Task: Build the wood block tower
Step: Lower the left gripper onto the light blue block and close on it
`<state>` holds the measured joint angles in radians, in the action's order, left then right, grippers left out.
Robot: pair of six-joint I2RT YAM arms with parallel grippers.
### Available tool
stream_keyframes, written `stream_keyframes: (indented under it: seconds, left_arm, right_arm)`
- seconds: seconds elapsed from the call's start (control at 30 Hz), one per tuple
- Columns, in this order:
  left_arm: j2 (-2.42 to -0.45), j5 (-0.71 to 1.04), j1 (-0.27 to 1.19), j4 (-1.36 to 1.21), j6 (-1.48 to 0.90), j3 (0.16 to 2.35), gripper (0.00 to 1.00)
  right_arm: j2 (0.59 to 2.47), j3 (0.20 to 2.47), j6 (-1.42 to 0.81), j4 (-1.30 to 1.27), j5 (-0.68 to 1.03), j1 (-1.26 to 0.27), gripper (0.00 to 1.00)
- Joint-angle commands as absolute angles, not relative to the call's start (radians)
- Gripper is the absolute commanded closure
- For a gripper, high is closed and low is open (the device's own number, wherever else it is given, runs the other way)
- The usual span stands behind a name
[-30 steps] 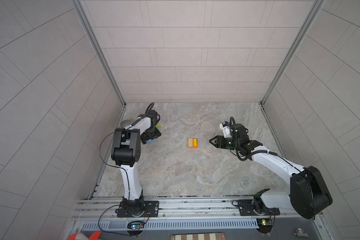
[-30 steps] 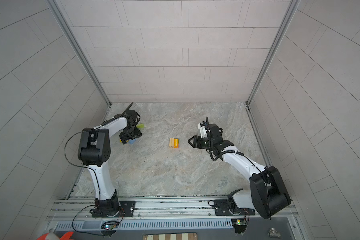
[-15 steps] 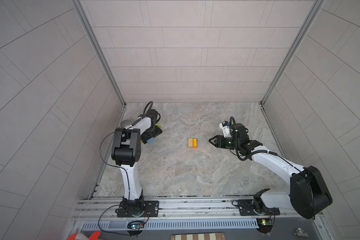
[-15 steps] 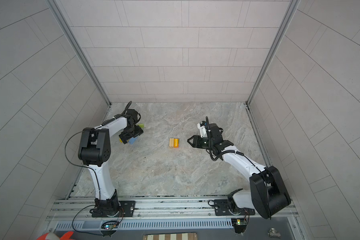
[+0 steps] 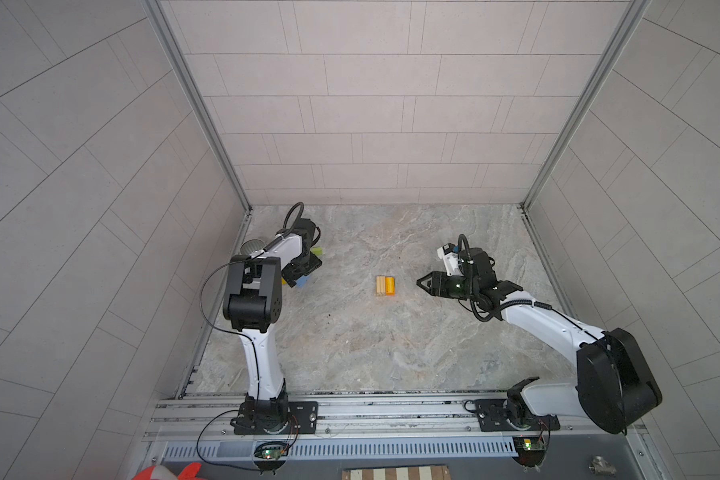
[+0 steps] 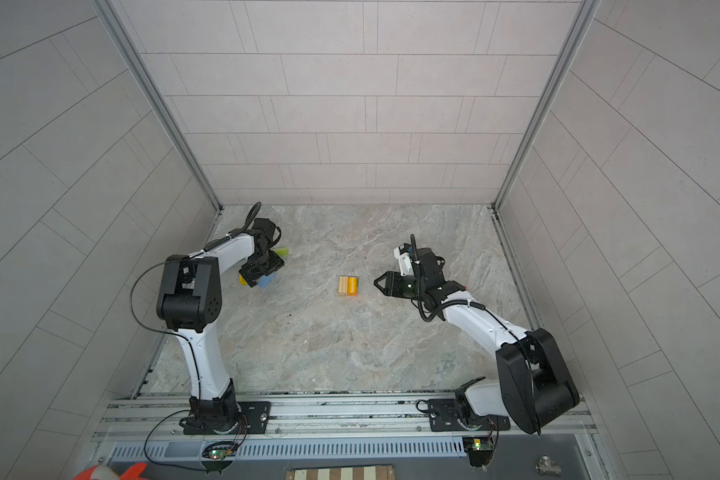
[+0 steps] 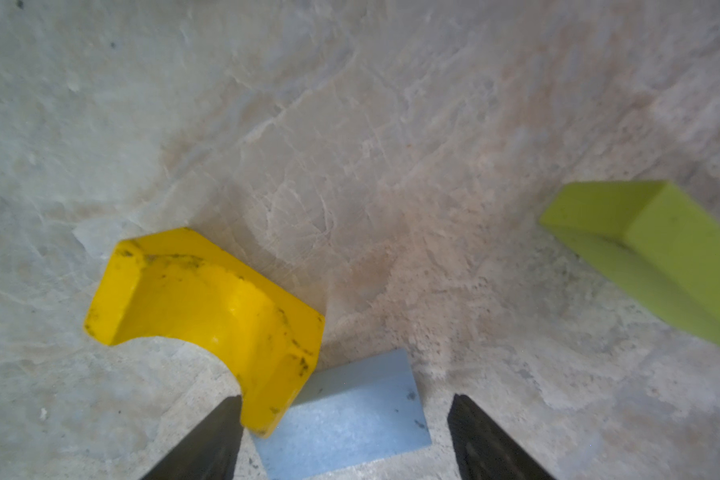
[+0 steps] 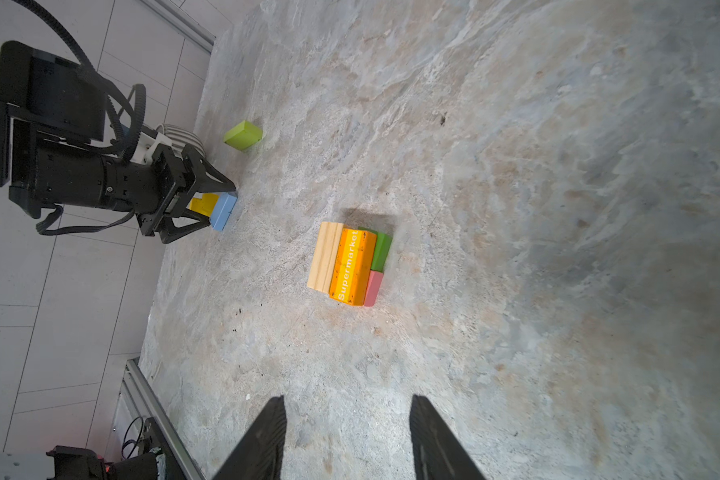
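- Left gripper (image 7: 344, 399), jaws apart, straddled one smooth blue block (image 7: 350, 419); one scuffed yellow arch (image 7: 208, 307) touched that block.
- Right gripper (image 8: 348, 401) gaped empty; the wood block tower (image 8: 350, 266), four blocks showing, sat ahead on the marbled table (image 8: 516, 208).

Open tabletop (image 8: 341, 353) lies between right end effector (image 8: 348, 398) and block stack (image 8: 350, 266); yellow arch (image 7: 200, 307) touches the blue block (image 7: 350, 411)

From above, my left hand (image 5: 297, 275) covers most of the yellow arch (image 5: 284, 281) and blue block (image 5: 303, 283). Through its wrist view the lime block (image 7: 657, 257) blurs and runs off the edge. My forearm (image 5: 285, 249) hides most of the ribbed mug (image 5: 252, 246).
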<state>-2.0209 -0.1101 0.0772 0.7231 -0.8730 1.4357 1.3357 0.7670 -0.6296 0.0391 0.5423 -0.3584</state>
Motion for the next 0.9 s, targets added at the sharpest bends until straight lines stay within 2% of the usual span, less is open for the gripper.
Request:
stream_keyframes:
  seconds: [0.0, 0.23, 0.6, 0.87]
  left_arm:
    - [-2.028, -0.128, 0.084, 0.727, -0.902, 1.414, 0.18]
    - [-2.037, -0.124, 0.086, 0.727, -0.906, 1.401, 0.19]
    - [-2.022, -0.117, 0.1, 0.723, -0.896, 1.394, 0.37]
    - [-1.986, -0.103, 0.152, 0.721, -0.85, 1.386, 0.41]
  right_arm:
    - [1.342, 0.759, -0.634, 0.022, 0.545, -0.363, 0.5]
    - [1.347, 0.758, -0.638, 0.018, 0.548, -0.363, 0.51]
    - [1.354, 0.759, -0.639, 0.018, 0.546, -0.364, 0.52]
    - [1.358, 0.77, -0.628, 0.039, 0.544, -0.359, 0.53]
